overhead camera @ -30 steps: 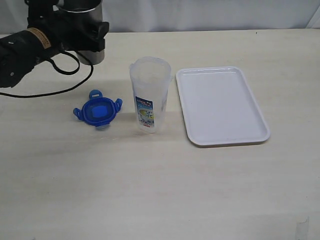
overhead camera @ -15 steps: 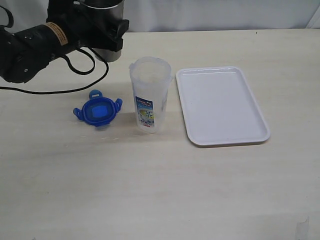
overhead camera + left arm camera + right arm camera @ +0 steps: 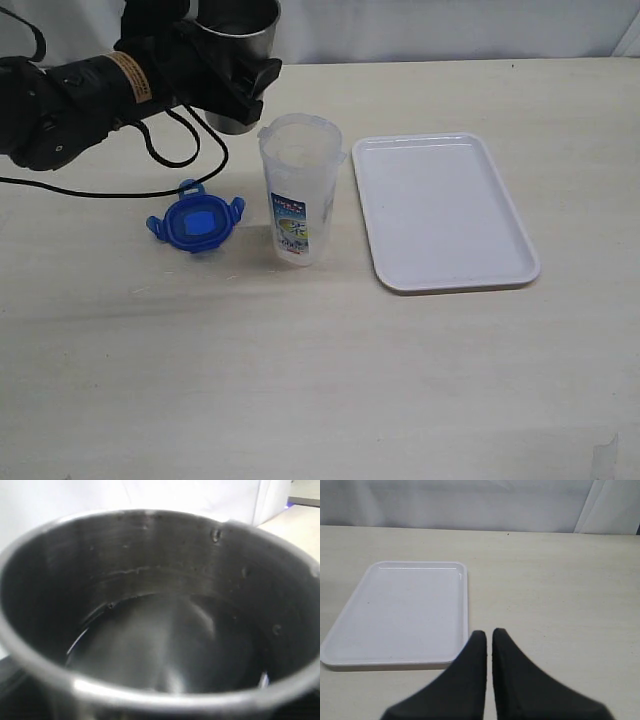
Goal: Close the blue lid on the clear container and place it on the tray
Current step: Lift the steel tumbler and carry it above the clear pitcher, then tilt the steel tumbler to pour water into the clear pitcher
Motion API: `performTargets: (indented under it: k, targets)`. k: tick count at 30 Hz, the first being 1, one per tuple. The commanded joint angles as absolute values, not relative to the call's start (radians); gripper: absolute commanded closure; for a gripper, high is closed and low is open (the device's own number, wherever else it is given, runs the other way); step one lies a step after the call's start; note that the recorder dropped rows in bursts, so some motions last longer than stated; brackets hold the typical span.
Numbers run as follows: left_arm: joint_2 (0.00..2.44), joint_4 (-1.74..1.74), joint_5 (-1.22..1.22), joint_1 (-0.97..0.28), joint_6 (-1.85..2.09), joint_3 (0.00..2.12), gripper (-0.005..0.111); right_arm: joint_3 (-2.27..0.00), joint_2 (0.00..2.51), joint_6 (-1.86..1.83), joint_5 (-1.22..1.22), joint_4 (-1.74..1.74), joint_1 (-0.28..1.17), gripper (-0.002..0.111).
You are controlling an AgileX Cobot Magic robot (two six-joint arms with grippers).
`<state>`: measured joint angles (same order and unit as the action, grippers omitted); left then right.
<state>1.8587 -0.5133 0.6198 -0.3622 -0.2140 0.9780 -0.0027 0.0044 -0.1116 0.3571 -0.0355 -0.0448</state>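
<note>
Translucent blue lid (image 3: pixel 196 223), clear container (image 3: pixel 300 180) with colourful label (image 3: pixel 290 226), white tray (image 3: pixel 445 210), silver-grey steel cup (image 3: pixel 240 25)

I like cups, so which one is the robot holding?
The shiny steel cup, gripped by the left arm. The clear container stands by itself on the table, untouched.

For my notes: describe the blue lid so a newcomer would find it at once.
In the exterior view, start at the white tray on the right; the clear container stands just left of it. Left again, flat on the table, lies the blue lid: round, flapped, the one solid-blue thing there.
</note>
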Motion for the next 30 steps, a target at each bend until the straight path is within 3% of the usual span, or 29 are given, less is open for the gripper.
performTargets:
  k: [1, 30]
  targets:
    - [1.838, -0.511, 0.693, -0.367, -0.196, 0.994, 0.107, 0.000, 0.000, -0.112, 0.342, -0.037, -0.045, 0.104]
    - [1.838, -0.643, 0.702, -0.367, -0.006, 0.994, 0.107, 0.000, 0.000, -0.112, 0.342, -0.037, -0.045, 0.104]
